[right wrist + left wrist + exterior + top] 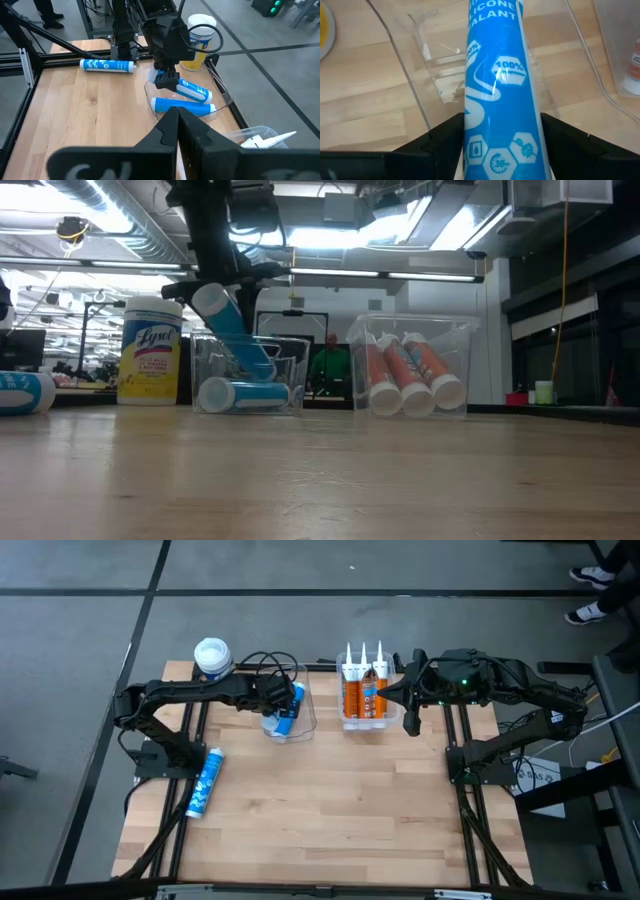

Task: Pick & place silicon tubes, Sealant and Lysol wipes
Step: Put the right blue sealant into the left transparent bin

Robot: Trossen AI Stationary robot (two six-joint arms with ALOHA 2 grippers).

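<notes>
My left gripper [283, 700] is over a clear bin [300, 725] at the back left, shut on a blue silicone tube [500, 75]. The tube slants down into the bin. A second blue tube [245, 393] lies on the bin's floor, and a third [204, 782] lies on the table near the left edge. The yellow Lysol wipes canister [212, 658] stands at the far left corner. Three orange sealant tubes [365, 690] stand in another clear bin. My right gripper [412, 722] hangs shut in the air to the right of that bin, holding nothing. My left gripper pinches the blue tube's round body [470, 130] between its two fingers, near the tube's flat upper end [210, 300]. The fingers slant down from above and lie along the tube. The tube is tilted with its lower end [205, 94] inside the bin, above the lying tube.
The two clear bins stand side by side along the table's far edge. The wide wooden top [330, 820] in front of them is bare except for the blue tube at the left. Black frame rails [180, 840] run along both sides.
</notes>
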